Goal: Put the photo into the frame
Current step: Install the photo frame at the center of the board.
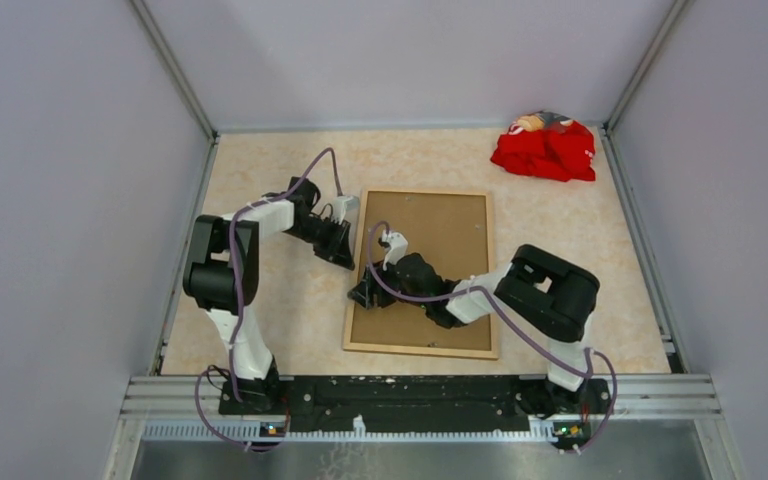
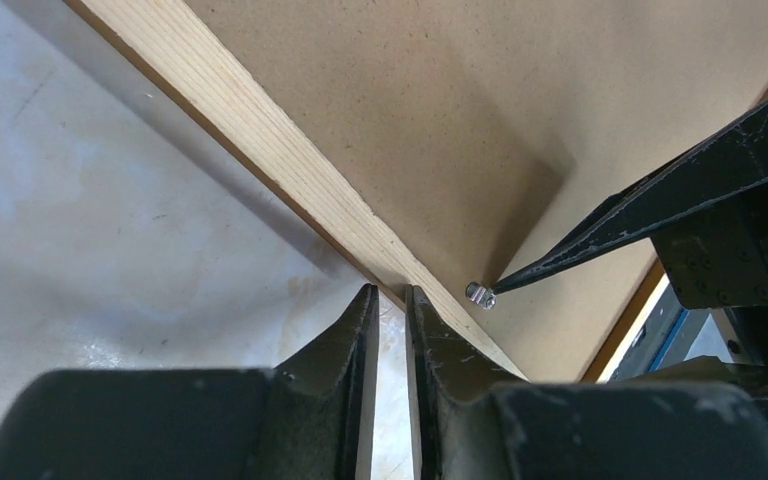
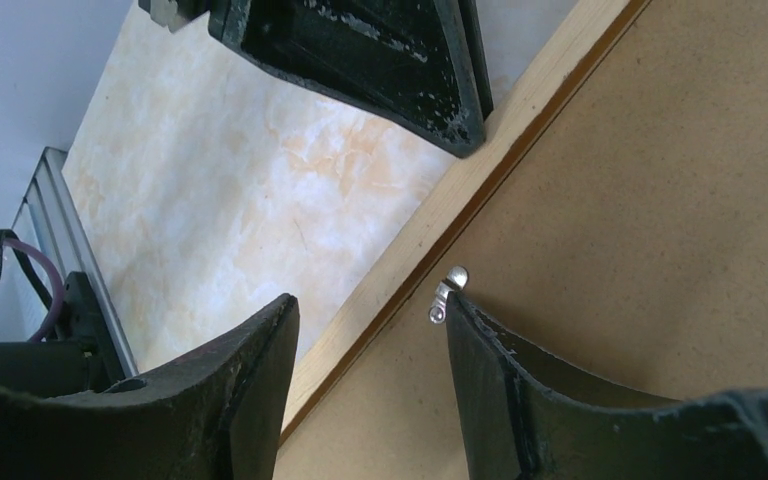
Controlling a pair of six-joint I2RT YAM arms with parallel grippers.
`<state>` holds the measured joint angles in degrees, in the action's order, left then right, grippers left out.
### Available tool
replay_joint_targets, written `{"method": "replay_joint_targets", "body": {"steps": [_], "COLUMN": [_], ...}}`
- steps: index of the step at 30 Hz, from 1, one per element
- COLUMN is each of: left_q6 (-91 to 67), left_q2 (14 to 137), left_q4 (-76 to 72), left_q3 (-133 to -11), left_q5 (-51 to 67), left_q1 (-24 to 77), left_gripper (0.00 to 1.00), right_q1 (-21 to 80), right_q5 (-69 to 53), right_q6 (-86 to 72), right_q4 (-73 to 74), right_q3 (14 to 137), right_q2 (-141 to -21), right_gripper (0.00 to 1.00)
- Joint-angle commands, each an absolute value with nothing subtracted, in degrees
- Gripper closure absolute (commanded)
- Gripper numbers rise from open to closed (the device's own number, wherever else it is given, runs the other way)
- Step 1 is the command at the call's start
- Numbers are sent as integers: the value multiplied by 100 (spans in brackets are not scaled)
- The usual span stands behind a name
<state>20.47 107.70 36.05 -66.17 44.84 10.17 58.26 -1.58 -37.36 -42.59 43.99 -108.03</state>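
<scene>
**Fig. 1.** Frame (image 1: pixel 420 350) lying back-up on the tabletop (image 1: pixel 290 320), its pale wood rails enclosing a brown board (image 1: pixel 450 235). The photo shows in no view; whether it lies beneath the board cannot be told.

**(a)** Left tool (image 2: pixel 390 295): fingers drawn almost together, only a slit between them and nothing in it, tips set against the outer edge of the frame's left rail.

**(b)** Right tool (image 3: pixel 370 300): fingers well apart, gripping nothing. They straddle the same rail, and the inner fingertip touches a small metal clip (image 3: pixel 448 295) at the board's edge.

**Step in hand (judged):** working a clip that holds the board, with the left tool bracing the rail. Whether the clip is being opened or closed is not evident.

**Next move calls for:** a short sideways push on the clip with that fingertip, light enough that the frame does not slide.

**Count:** one frame, one board, several clips seen, two tools, one red cloth (image 1: pixel 545 150) at the far right corner, no photo visible.
</scene>
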Motion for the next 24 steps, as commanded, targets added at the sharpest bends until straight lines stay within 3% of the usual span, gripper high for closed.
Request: {"method": "replay_joint_targets", "body": {"steps": [1,24], "left_q6": [2119,2153], "left_q2": [10949,10980], "left_q4": [3590,3652], "left_q3": [-6556,-6614], "left_q5": [4475,4338], "left_q1": [1037,1036], "left_gripper": [79,81], "right_q1": [5741,5659], "right_q5": [-284,-585], "right_q6": [-3769,-3867], "right_q4": [-4270,-4395], "right_q3": [4631,4703], "right_q2": [-10968,-11080], "right_gripper": [44,47]}}
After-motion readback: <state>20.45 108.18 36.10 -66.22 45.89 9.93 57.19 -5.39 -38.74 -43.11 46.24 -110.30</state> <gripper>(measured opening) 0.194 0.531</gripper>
